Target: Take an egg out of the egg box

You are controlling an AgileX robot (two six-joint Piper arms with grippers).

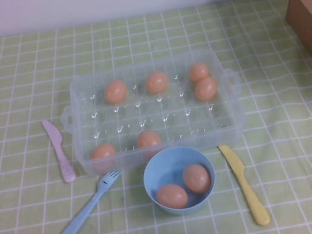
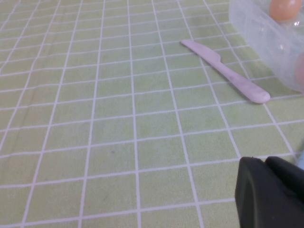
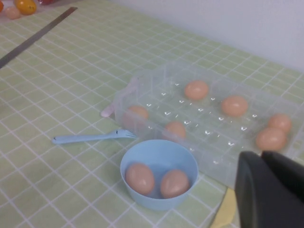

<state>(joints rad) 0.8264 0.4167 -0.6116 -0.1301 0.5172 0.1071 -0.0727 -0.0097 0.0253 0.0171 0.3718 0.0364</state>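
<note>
6 eggs (image 1: pixel 156 82) boxed, 2 bowled

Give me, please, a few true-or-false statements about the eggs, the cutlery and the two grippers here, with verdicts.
1. The egg box holds six eggs. True.
2. The blue bowl is empty. False: two eggs lie in it.
3. The pink knife lies left of the box. True.
4. The yellow knife lies inside the box. False: it lies on the cloth, right of the bowl.
5. The left gripper holds an egg. False: neither it nor the right gripper, above the table beside the bowl, holds one.

Soft even light, faint shadows, slightly blurry
</note>
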